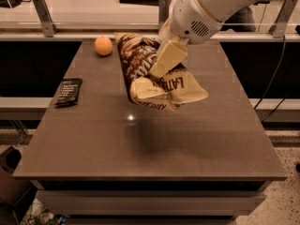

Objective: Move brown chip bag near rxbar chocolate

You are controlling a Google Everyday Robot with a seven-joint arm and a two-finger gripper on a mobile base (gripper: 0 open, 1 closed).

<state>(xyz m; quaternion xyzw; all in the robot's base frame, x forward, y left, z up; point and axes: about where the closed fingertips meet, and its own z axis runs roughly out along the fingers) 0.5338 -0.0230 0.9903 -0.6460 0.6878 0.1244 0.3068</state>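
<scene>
My gripper is shut on the brown chip bag and holds it in the air above the middle of the table, its cream-yellow end lowest and nearest the camera. The bag casts a shadow on the tabletop below it. The rxbar chocolate, a small flat black wrapper, lies near the table's left edge, well to the left of the bag. The white arm reaches in from the upper right.
An orange round fruit sits at the table's back left. The grey-brown table has a counter with metal rail posts behind it. A black cable hangs at the right.
</scene>
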